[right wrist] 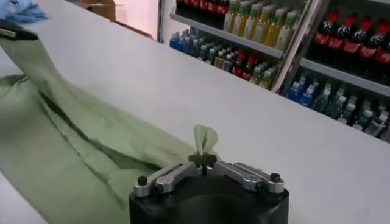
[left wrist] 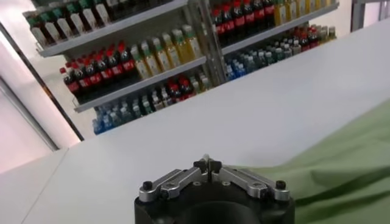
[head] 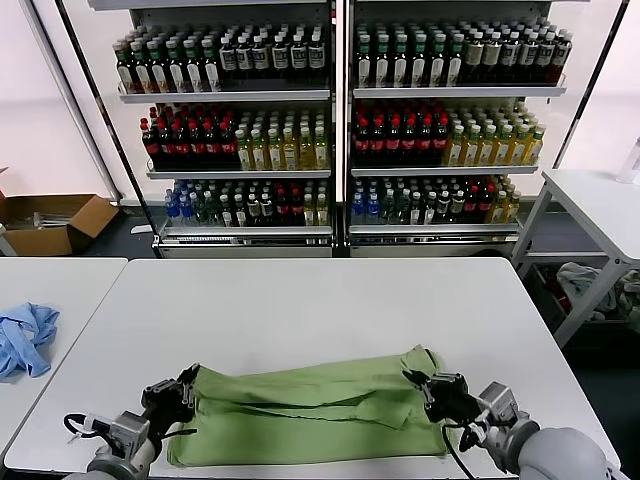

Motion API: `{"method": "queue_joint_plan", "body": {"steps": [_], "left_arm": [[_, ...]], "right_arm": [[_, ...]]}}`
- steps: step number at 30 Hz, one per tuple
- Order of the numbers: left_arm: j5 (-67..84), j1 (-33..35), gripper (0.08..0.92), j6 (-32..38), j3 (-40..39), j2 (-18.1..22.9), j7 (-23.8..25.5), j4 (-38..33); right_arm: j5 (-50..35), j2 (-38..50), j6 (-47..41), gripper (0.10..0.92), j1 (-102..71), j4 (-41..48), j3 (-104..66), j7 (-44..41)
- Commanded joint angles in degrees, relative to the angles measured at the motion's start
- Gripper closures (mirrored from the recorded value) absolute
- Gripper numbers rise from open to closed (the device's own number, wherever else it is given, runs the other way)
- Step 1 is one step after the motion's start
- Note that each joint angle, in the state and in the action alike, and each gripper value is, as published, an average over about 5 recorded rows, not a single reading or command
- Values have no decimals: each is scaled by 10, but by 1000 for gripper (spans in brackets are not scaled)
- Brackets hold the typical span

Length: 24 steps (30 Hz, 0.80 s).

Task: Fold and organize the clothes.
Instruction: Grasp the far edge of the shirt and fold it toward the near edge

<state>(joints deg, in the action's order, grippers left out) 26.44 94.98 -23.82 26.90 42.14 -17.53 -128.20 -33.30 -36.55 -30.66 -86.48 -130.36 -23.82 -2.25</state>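
The clothes are one light green shirt [head: 310,405], lying folded into a long band near the front edge of the white table [head: 320,300]. My left gripper [head: 188,383] is shut on the band's left end, and a thin sliver of cloth shows between its tips [left wrist: 207,163]. The rest of the shirt [left wrist: 347,164] trails off beside that gripper. At the band's right end my right gripper [head: 413,378] is shut, with a tuft of green cloth sticking up from its tips [right wrist: 203,159]. In the right wrist view the shirt [right wrist: 73,158] stretches away to the left gripper [right wrist: 15,31], which holds the far end slightly raised.
A crumpled blue cloth [head: 25,335] lies on the neighbouring table at the left. Shelves of bottles [head: 330,120] stand behind the table. A cardboard box [head: 50,220] sits on the floor at the back left. Another white table [head: 600,200] stands at the right.
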Motion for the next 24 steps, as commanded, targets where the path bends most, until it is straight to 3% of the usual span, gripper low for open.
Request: {"method": "queue_joint_plan", "body": {"steps": [1, 19, 24], "left_arm": [[-28, 24, 912, 7, -9, 5, -23, 2], [-64, 59, 912, 37, -46, 34, -68, 14], [-81, 50, 853, 37, -50, 34, -66, 25]], "right_arm": [[16, -14, 5, 919, -117, -33, -64, -2], [27, -57, 43, 917, -141, 6, -50, 52], [20, -76, 65, 827, -129, 13, -26, 111]]}}
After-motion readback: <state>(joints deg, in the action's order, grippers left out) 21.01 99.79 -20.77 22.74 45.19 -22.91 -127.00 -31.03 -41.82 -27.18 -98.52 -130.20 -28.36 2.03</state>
